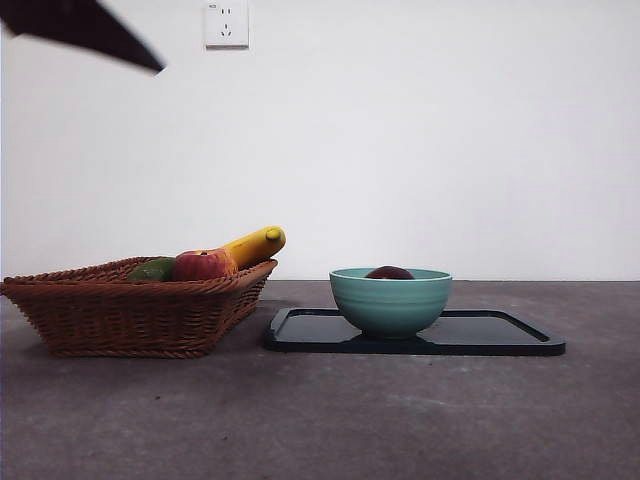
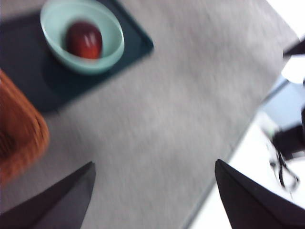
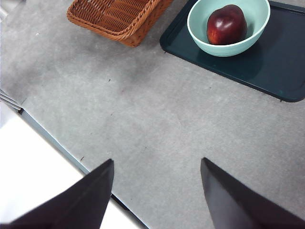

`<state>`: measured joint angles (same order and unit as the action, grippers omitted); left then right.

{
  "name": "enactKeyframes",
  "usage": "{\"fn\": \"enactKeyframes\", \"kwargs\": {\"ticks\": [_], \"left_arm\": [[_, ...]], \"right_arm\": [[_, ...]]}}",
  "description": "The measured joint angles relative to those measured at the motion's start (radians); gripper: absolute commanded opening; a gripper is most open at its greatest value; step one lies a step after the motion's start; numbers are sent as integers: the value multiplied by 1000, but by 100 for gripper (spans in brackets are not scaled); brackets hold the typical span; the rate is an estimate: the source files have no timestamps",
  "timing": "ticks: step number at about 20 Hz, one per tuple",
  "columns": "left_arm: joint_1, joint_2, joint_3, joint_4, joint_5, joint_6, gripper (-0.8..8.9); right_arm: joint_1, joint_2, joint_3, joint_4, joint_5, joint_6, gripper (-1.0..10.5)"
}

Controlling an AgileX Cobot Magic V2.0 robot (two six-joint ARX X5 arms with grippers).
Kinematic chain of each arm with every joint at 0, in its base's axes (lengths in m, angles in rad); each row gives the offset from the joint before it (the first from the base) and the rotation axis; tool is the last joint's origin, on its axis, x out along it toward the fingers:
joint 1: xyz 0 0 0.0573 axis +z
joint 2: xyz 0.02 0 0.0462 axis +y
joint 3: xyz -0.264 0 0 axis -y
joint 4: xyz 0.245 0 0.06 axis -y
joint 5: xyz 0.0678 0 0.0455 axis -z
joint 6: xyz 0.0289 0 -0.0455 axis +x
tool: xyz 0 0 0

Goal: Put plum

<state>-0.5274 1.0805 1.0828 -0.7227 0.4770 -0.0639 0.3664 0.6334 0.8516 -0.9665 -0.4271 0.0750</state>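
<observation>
The dark maroon plum point(image 3: 226, 25) lies inside the pale green bowl point(image 3: 198, 26), which stands on a dark tray point(image 3: 281, 62). From the front, only the plum's top point(image 1: 389, 272) peeks over the bowl point(image 1: 390, 300). The left wrist view, blurred, shows the plum point(image 2: 84, 40) in the bowl point(image 2: 112, 33) far from my left gripper point(image 2: 155, 191), which is open and holds nothing. My right gripper point(image 3: 157, 191) is open as well, high above bare table near its edge. A black arm tip point(image 1: 85, 30) shows at the top left of the front view.
A wicker basket point(image 1: 130, 305) left of the tray point(image 1: 500, 340) holds a red-and-yellow apple point(image 1: 203, 265), a green fruit point(image 1: 152, 270) and a banana point(image 1: 255, 245). The table's edge point(image 3: 52, 143) runs beneath the right gripper.
</observation>
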Motion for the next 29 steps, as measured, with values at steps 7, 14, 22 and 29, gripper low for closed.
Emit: {"fn": "enactKeyframes", "kwargs": {"ticks": [7, 14, 22, 29], "left_arm": [[-69, 313, 344, 10, -157, -27, 406], [-93, 654, 590, 48, -217, 11, 406], [-124, 870, 647, 179, -271, 63, 405], [-138, 995, 647, 231, -315, 77, 404]], "right_arm": [[0, 0, 0, 0, 0, 0, 289], [0, 0, 0, 0, 0, 0, 290], [0, 0, 0, 0, 0, 0, 289], [0, 0, 0, 0, 0, 1, 289]]}}
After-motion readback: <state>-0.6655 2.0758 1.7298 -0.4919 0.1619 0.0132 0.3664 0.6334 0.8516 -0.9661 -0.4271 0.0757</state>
